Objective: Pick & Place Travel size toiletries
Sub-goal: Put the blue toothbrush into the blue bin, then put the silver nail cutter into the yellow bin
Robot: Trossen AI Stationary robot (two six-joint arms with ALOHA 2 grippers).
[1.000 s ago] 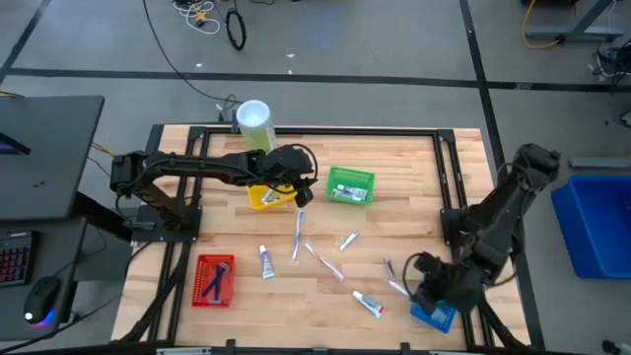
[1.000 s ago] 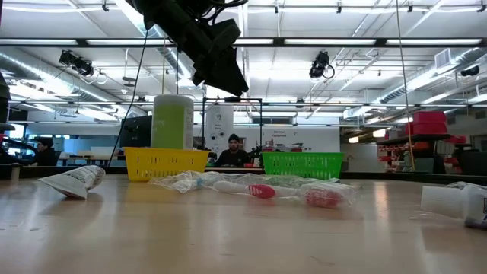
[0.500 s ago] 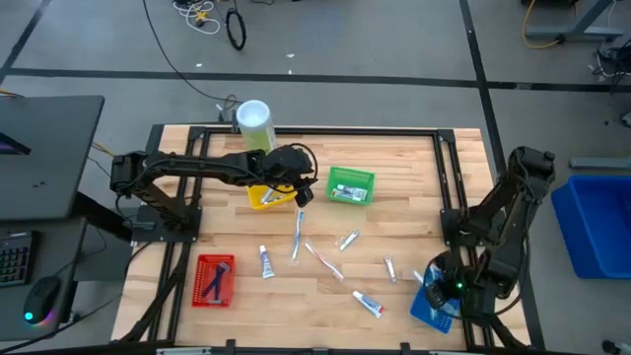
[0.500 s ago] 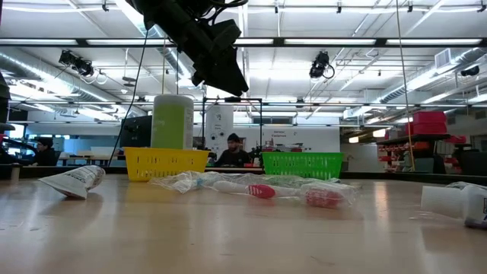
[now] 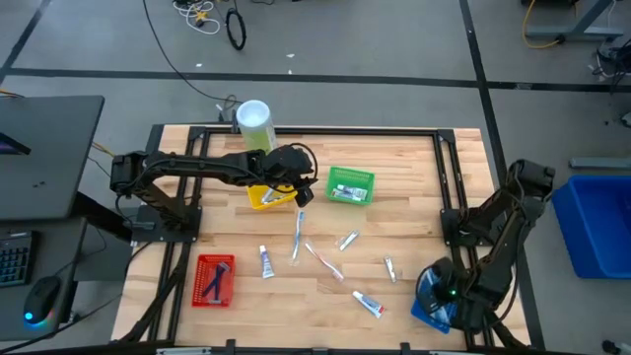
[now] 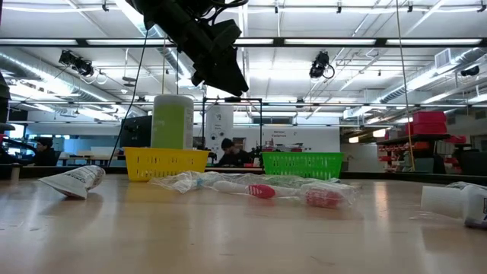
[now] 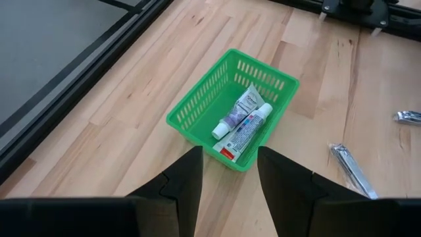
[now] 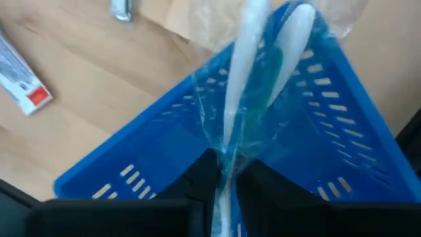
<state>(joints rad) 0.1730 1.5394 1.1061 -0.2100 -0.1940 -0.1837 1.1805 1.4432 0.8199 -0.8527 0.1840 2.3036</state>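
My right gripper is shut on a white and green toothbrush in a clear wrapper, above the blue basket at the table's near right corner. My left gripper is open and holds nothing. It hangs high between the yellow basket and the green basket, in which two white tubes lie. White tubes and wrapped toothbrushes lie flat in the middle of the table. The red basket holds dark blue sticks. My right gripper pinches the wrapped toothbrush between its two fingers, near one end of the handle, wrapper and all. The brush runs along the fingers and sticks out ahead of them over the inside of the blue basket. I cannot tell whether it touches the basket.
A green canister with a white lid stands at the far edge behind the yellow basket. Black frame rails run along the table's sides. In the low view a tube lies near left and another near right.
My right gripper has moved a little to the right and down toward the blue basket, carrying the wrapped toothbrush. The left arm has kept still.
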